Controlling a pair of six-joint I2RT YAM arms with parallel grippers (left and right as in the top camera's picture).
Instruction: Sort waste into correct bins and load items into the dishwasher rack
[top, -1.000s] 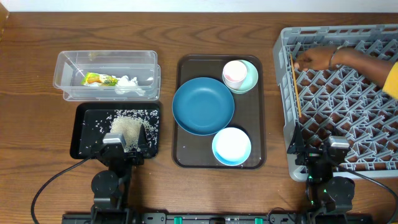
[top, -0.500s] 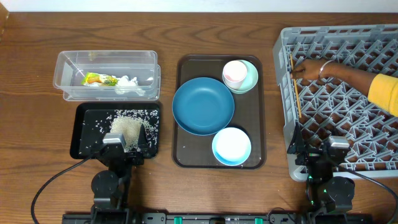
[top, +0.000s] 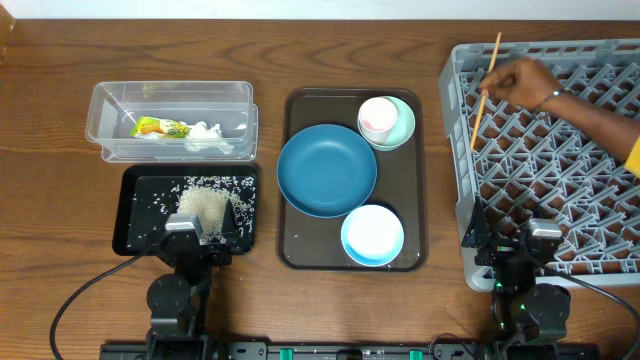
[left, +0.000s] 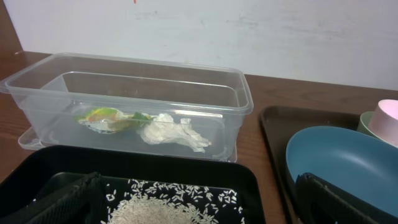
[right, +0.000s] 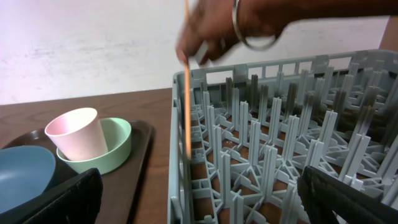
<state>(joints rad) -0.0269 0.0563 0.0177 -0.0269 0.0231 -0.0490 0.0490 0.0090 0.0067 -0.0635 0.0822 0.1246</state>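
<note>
White rice (top: 205, 205) lies in the black tray (top: 128, 210). A yellow-green wrapper (top: 160, 128) and a white tissue (top: 208, 133) sit in the clear tub (top: 170, 88). The blue dish (top: 326, 170), a mint bowl (top: 403, 128) holding the pink cup (top: 377, 116), and a light blue bowl (top: 372, 235) with a white inside rest on the brown tray. A person's hand (top: 520, 78) holds the wooden stick (top: 485, 90) tilted over the left side of the grey rack (top: 455, 120). My left gripper (top: 197, 232) stands open over the black tray's near edge. At the rack's near left corner my right gripper (top: 512, 240) is open and empty.
The brown serving tray (top: 300, 110) lies between the bins and the rack. The person's arm (top: 590, 105) reaches in from the right across the rack. In the right wrist view the stick (right: 187, 81) stands just inside the rack's wall (right: 180, 155).
The person's hand has lifted the wooden stick from lying along the rack's left side to a raised, tilted hold. Both arms have stayed still.
</note>
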